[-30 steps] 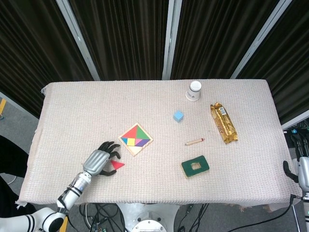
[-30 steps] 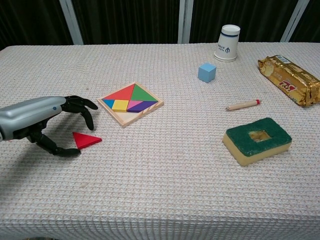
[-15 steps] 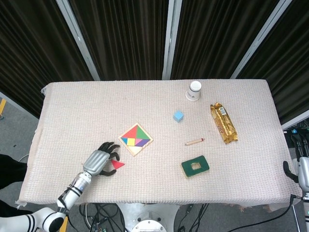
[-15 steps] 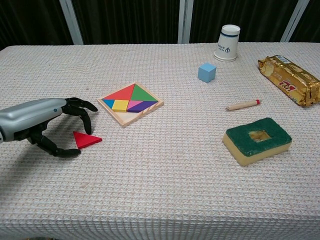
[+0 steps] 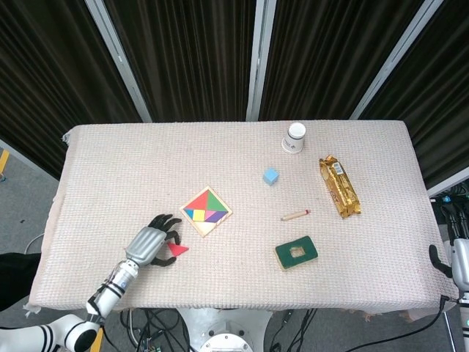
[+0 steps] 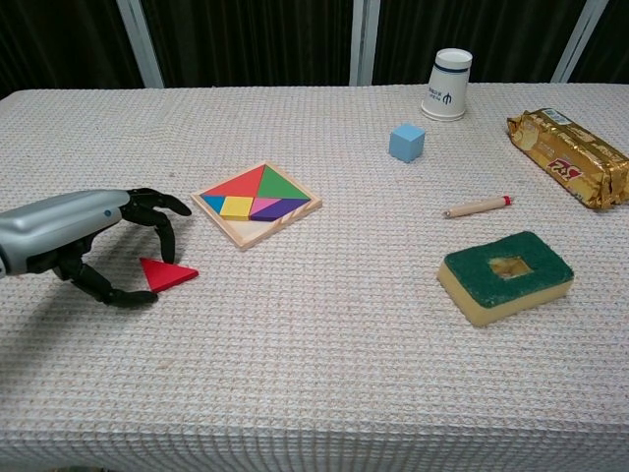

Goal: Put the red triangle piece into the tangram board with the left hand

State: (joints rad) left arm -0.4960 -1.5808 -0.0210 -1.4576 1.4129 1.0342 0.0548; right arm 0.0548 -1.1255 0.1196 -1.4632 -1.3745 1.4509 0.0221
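Observation:
The red triangle piece [image 6: 167, 274] [image 5: 176, 250] lies flat on the cloth near the table's front left. My left hand [image 6: 79, 231] [image 5: 150, 246] arches over its left side, dark fingers curved above it and the thumb below it, apart from each other. Whether a fingertip touches the piece is unclear. The wooden tangram board [image 6: 218, 226] [image 5: 192, 224] with coloured pieces sits a short way to the right and further back, turned like a diamond. My right hand is out of the chest view; only part of it shows at the head view's right edge.
A white paper cup [image 6: 448, 85], a blue cube [image 6: 406, 142], a pencil [image 6: 477, 206], a green-topped sponge [image 6: 505, 275] and a gold snack packet [image 6: 567, 157] are spread over the right half. The table's front edge runs close behind my left forearm.
My left hand has closed slightly, and the red triangle has slid a little left with it. Nothing else has moved.

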